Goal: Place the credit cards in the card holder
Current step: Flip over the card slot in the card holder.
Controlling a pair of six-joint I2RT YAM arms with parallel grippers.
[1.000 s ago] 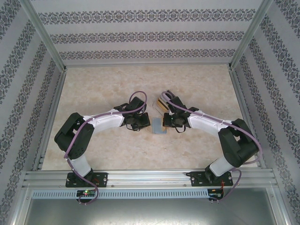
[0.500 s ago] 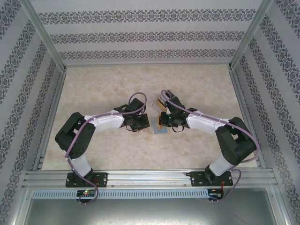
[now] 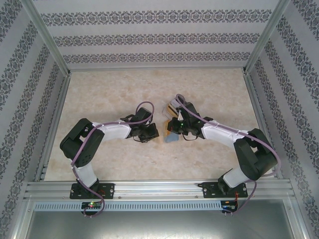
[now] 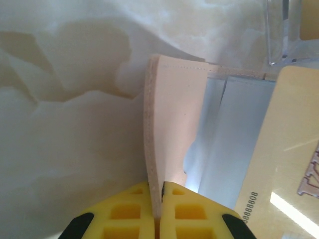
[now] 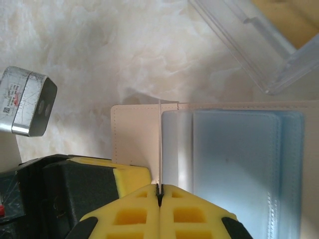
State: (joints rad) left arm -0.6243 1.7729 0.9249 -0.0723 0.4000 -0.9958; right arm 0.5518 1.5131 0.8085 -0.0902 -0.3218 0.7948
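My left hand (image 4: pixel 155 191) is closed on the raised tan flap of the holder (image 4: pixel 174 124), which is open on the desk (image 4: pixel 60 149). Its camera gives the face of the gold card (image 4: pixel 284 149), with digits that look like 8888808. My right hand (image 5: pixel 159 188) pinches this card, and its own camera sees it edge-on, just beside the holder's clear pockets.

left gripper (image 4: pixel 156 191): edging right, tipping card holder (image 4: pixel 174 124) flap up | right gripper (image 5: pixel 159 188): bringing credit card (image 4: pixel 286 149) leftward
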